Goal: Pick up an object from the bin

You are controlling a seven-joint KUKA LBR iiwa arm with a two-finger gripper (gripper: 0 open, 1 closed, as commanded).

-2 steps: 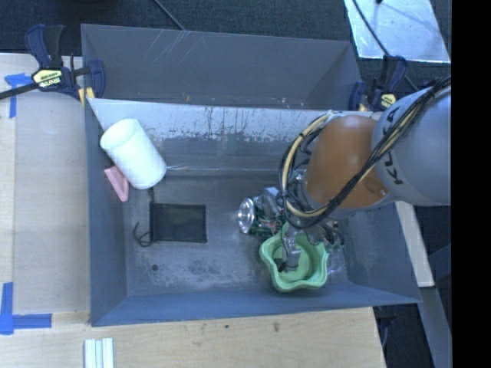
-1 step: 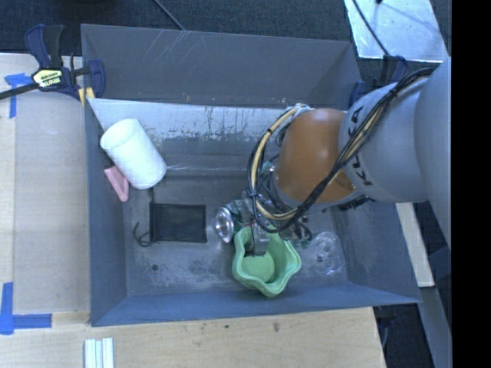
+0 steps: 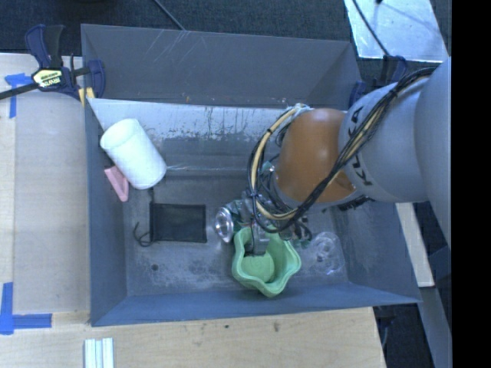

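Observation:
My gripper (image 3: 259, 241) reaches down at the front middle of the bin, its tip inside a green wavy-rimmed bowl (image 3: 270, 273). The bowl lies against the front wall. A small shiny metal piece (image 3: 224, 224) sits just to the left of the gripper, touching the bowl's upper left rim. A crumpled clear plastic piece (image 3: 325, 251) lies to the right of the bowl. A flat black pouch (image 3: 178, 222) with a short loop lies further left on the bin floor.
A white cylinder (image 3: 133, 153) lies on its side at the back left, with a pink piece (image 3: 116, 182) under its left end. The arm's orange cover and cables hang over the middle right of the bin.

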